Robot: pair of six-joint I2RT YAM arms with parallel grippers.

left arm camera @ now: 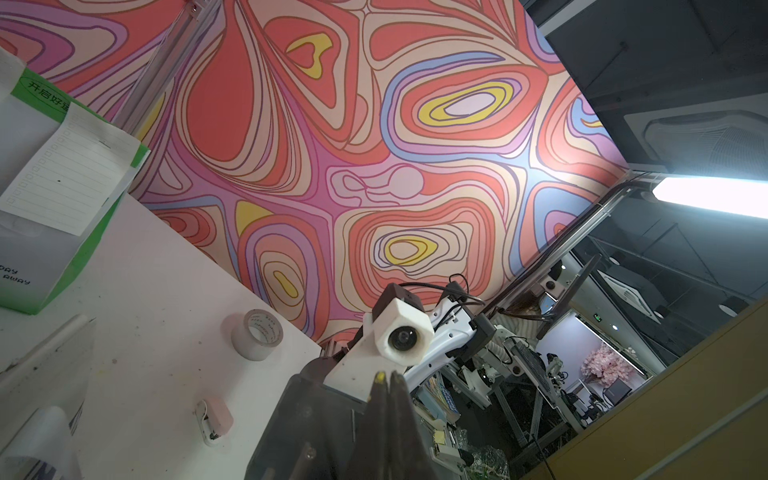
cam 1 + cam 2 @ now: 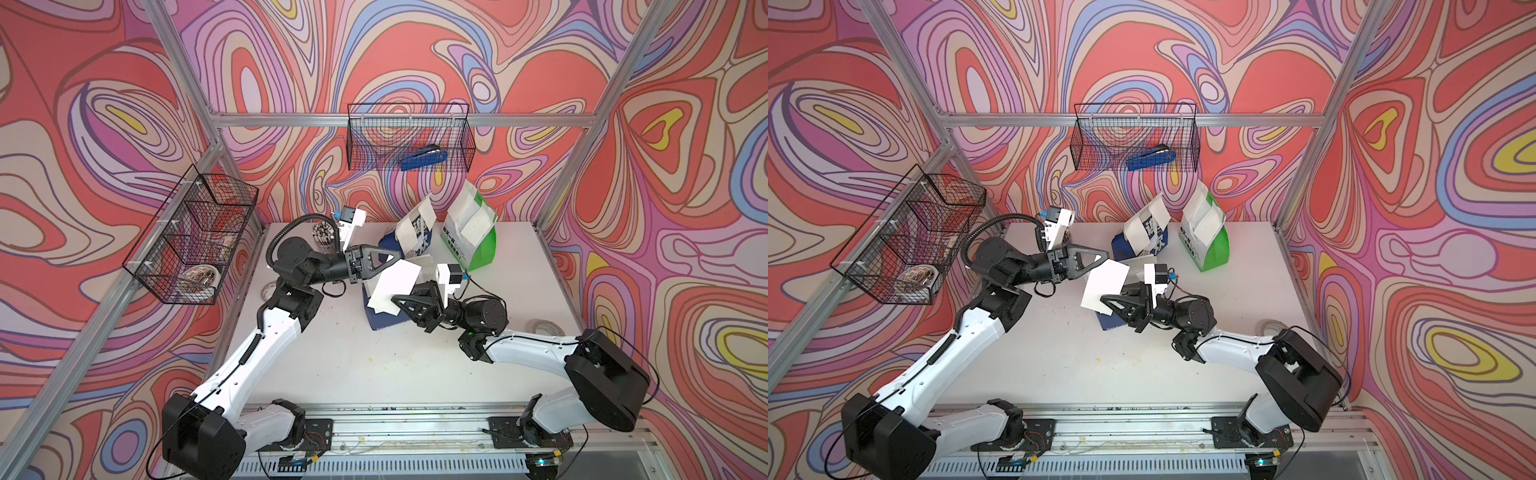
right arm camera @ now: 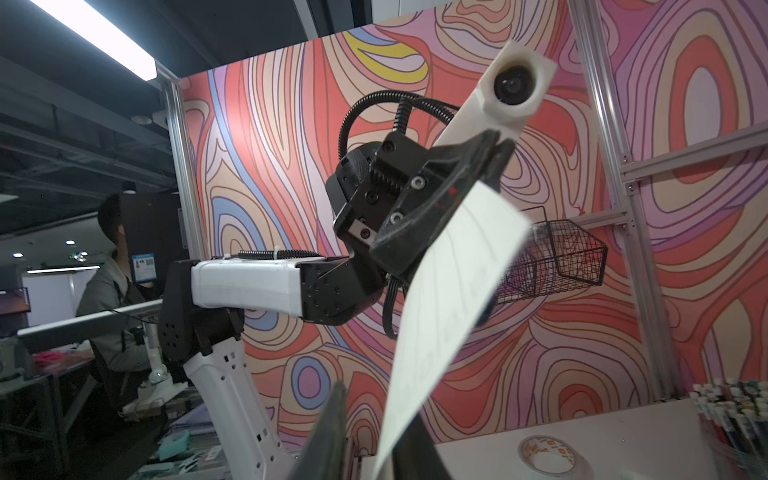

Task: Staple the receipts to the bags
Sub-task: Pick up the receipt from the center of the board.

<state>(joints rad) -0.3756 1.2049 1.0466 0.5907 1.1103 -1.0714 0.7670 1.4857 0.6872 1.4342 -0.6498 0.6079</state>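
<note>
- Handover of a receipt (image 2: 397,282) over mid-table: the left gripper (image 2: 392,264) pinches its top corner and the right gripper (image 2: 397,300) is closing on its lower edge.
- A flat blue bag (image 2: 380,322) lies just beneath. A blue-white bag (image 2: 409,249) and a green bag (image 2: 484,249) stand at 12–1 o'clock, bearing white slips.
- Next, likely: one gripper lets go, the slip is laid on the bag, and the blue stapler (image 2: 424,159) is fetched from the black wire basket (image 2: 365,141) at 12 o'clock.
- The receipt is thin and bowing; the bags are stiffer, creased paper.
</note>
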